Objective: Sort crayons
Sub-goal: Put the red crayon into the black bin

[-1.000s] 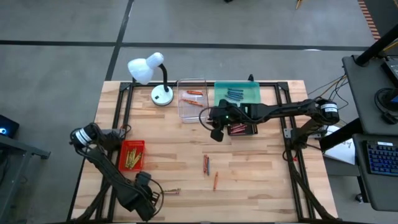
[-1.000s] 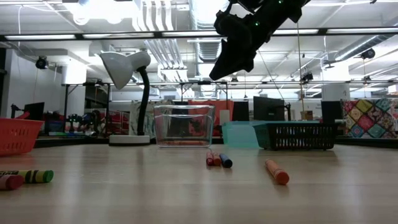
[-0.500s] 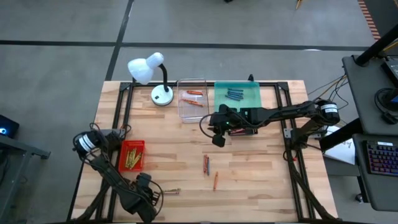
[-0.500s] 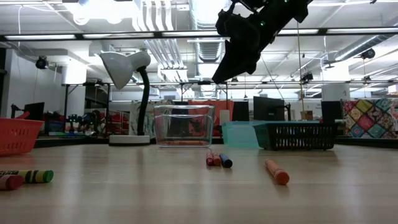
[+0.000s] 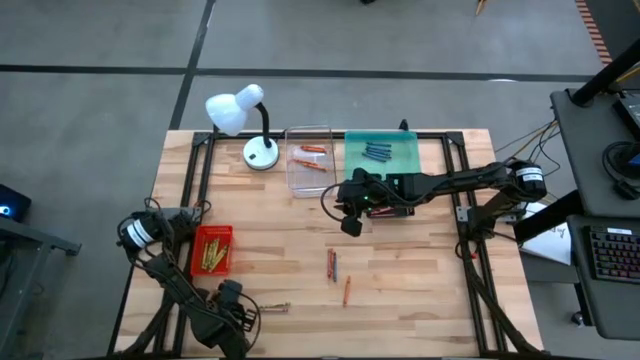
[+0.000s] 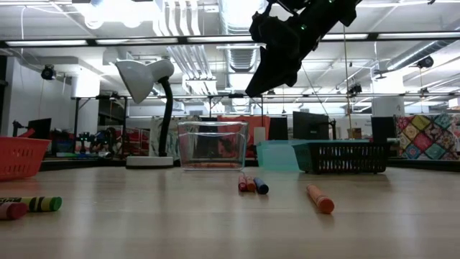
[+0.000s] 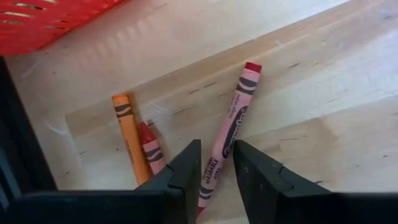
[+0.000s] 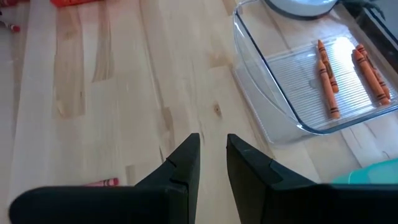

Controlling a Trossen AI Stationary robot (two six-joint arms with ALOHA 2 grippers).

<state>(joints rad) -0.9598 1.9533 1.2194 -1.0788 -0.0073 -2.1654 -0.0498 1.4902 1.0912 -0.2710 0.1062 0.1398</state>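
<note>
At the worktop's (image 5: 420,260) near left corner: left gripper (image 7: 214,167) low over loose crayons.
Its jaws straddled a red crayon (image 7: 227,132), apparently not yet pinching; orange crayon (image 7: 129,137) lay beside. Right gripper (image 5: 349,217) hung near clear tray (image 5: 308,180), jaws narrowly parted, empty.

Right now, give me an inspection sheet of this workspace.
Surface: wooden table, mostly bare.
Job's things: crayons in red tray, clear tray, teal tray; loose crayons mid-table; three by left gripper.
Clutter: white desk lamp.
Grippers: left low at the near-left edge, a red crayon between its fingers; right gripper raised mid-table, empty.
Cables: wires right of table.
Surroundings: keyboard, grey floor.
</note>
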